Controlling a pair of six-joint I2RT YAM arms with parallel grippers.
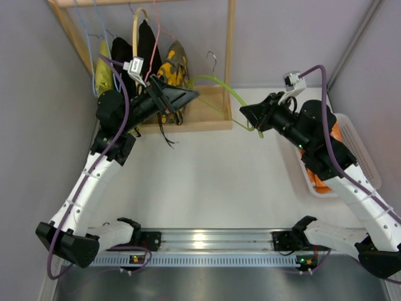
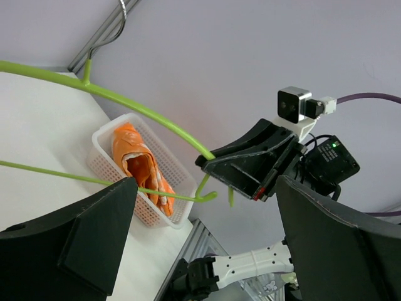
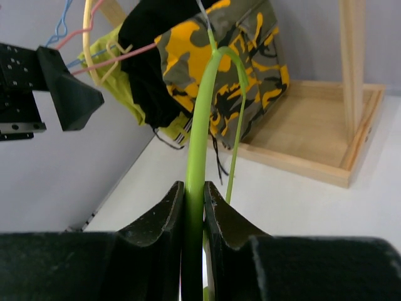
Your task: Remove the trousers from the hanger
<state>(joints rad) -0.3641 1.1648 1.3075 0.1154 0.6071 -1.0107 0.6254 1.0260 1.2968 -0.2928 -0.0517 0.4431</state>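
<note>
The lime-green hanger (image 1: 230, 89) hangs bare in the air over the back of the table, and my right gripper (image 1: 245, 111) is shut on one end of it. In the right wrist view the jaws (image 3: 194, 195) pinch the green rod (image 3: 202, 113) tightly. The orange trousers (image 2: 135, 160) lie bunched in a white basket (image 2: 166, 216) at the right; from above they (image 1: 336, 133) are mostly hidden under the right arm. My left gripper (image 1: 190, 95) stands open beside the hanger's other end, its fingers (image 2: 94, 238) wide apart with nothing between them.
A wooden rack with a tray base (image 1: 207, 114) stands at the back. On it hang a camouflage garment (image 3: 250, 56), black clothes (image 1: 135, 50) and a yellow-green garment (image 1: 103, 72). A metal rail (image 1: 207, 241) runs along the near edge.
</note>
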